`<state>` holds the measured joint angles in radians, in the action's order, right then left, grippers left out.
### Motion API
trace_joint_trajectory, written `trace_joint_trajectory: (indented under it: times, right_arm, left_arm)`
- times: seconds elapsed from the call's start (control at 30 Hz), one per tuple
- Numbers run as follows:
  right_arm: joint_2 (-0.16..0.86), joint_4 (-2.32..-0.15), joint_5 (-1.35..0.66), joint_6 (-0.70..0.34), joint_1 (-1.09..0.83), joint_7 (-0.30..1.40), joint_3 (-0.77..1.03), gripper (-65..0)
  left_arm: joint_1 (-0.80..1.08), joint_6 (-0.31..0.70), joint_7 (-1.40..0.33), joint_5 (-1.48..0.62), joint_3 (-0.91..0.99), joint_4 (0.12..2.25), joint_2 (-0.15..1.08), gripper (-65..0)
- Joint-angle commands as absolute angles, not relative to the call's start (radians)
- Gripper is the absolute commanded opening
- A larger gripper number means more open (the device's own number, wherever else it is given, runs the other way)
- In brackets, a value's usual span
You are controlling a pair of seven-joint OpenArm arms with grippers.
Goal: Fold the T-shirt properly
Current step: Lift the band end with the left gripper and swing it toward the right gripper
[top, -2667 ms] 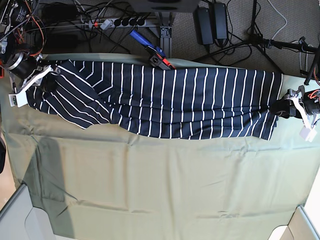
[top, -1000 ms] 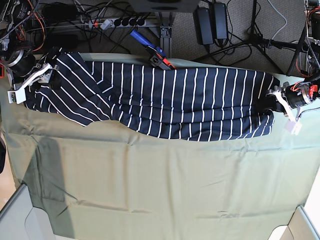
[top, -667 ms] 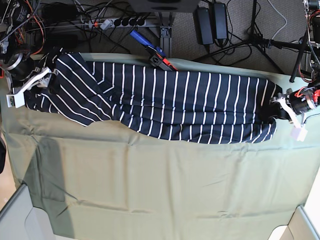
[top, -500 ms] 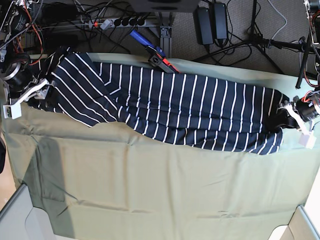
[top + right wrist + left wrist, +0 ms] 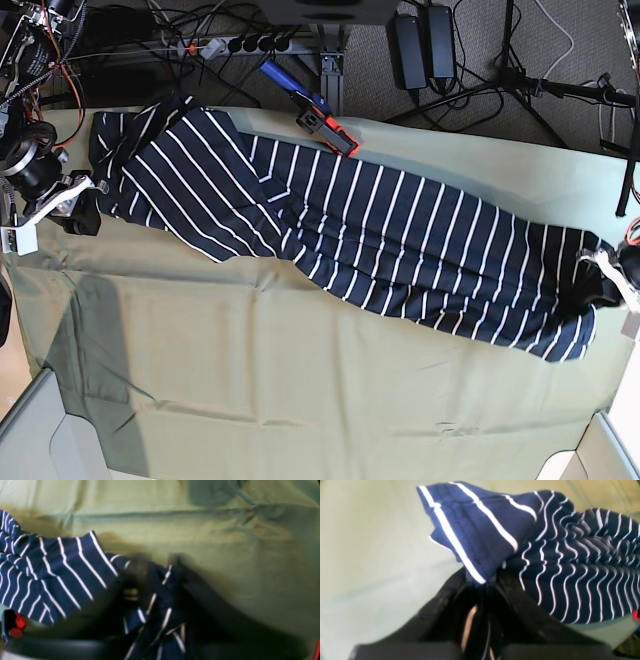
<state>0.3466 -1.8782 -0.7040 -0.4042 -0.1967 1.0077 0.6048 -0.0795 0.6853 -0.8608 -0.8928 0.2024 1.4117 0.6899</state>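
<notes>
T-shirt (image 5: 350, 230): dark navy with thin white stripes, stretched into a long band lying diagonally on the pale green cloth (image 5: 300, 390), from the far left corner down to the right edge. One end near the far left fans into a wider flap with slanted stripes; the other end narrows to a bunched tip at the right.

T-shirt, left wrist view (image 5: 545, 542): a hemmed corner with a stitched edge rises out of the black jaws; the remaining fabric ripples away to the right in tight wavy stripes.

T-shirt, right wrist view (image 5: 62, 575): striped fabric is bunched between dark jaw shapes; this view is blurred, so fine detail is unclear.

Left gripper (image 5: 482, 580): jaws drawn together on the hemmed corner of the T-shirt, fabric pinched between them. In the base view it sits at the right edge of the table (image 5: 612, 280), at the narrow tip of the garment.

Right gripper (image 5: 155, 580): partly open and closing over a fold of the T-shirt, striped cloth visible between the jaws; blur limits certainty. In the base view it is at the left edge (image 5: 75, 205), just beside the wide flap.

Pale green cloth: covers the table, lightly creased, bare on the near half.

Clamp (image 5: 325, 122): red and black with a blue handle, at the far table edge, touching the T-shirt's far border.

Power strip (image 5: 245, 44): on the floor beyond the table, among cables.
</notes>
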Motion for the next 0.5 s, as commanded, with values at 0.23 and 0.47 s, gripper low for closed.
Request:
trace_joint_trajectory:
  times: [0.23, 0.47]
  right_arm:
    - [0.363, -1.892, -0.693, -0.476, -0.191, 0.979, 0.614, -65.0]
    - [0.363, -1.892, -0.692, -0.476, -0.191, 0.976, 0.614, -65.0]
  left_arm:
    - [-0.127, 0.698, -0.879, -0.957, 0.198, 1.495, 0.715, -65.0]
    - [-0.084, 0.698, -0.933, -0.982, 0.065, 1.771, 0.693, -65.0]
